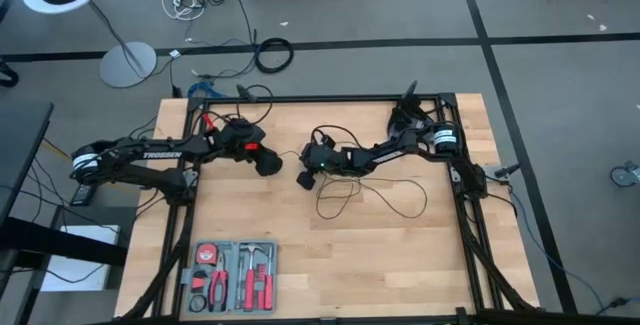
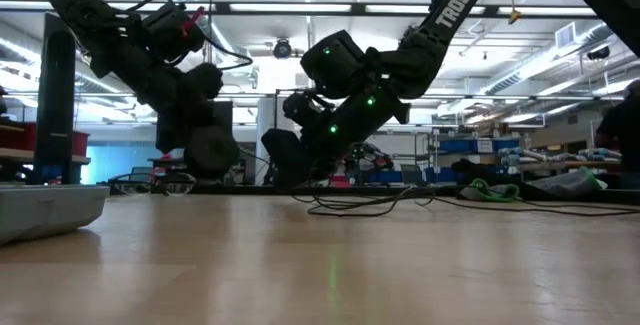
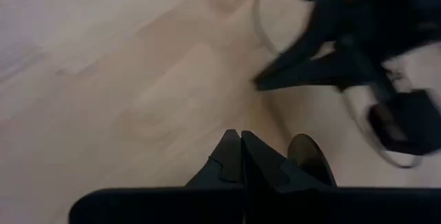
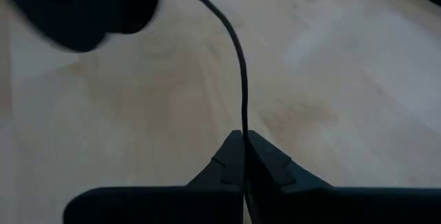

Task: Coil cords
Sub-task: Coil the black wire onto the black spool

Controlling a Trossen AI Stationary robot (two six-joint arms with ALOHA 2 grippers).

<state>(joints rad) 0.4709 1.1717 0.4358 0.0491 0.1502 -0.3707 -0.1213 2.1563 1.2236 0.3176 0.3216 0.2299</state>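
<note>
A: Note for you: the right end effector (image 4: 242,156) has its fingers pressed together on the cord (image 4: 238,65), which runs straight up out of the tips in the right wrist view. In the high view it sits low near the middle of the worktop (image 1: 400,265).

B: And the left end effector (image 3: 240,156)?

A: Fingers together, nothing visible between them. It sits just beside the right one, apart from it. A small dark round shape shows next to its tips in the left wrist view; whether that is the puck, I cannot tell.

B: Where is the rest of the cord?

A: Loose loops (image 1: 375,193) lie on the worktop under and in front of the right arm, trailing off to the right.

B: Risks for you to log?

A: 3, all judgement:
1. The cord is very thin. A pinch at the very fingertips may slip once you pull, and the strand would drop.
2. The loops overlap. If you draw 1 strand fast, the others may cinch into a knot rather than a coil.
3. The 2 end effectors are close. If you swing either 1 sideways, they could knock together or trap the cord between the arms.
</note>
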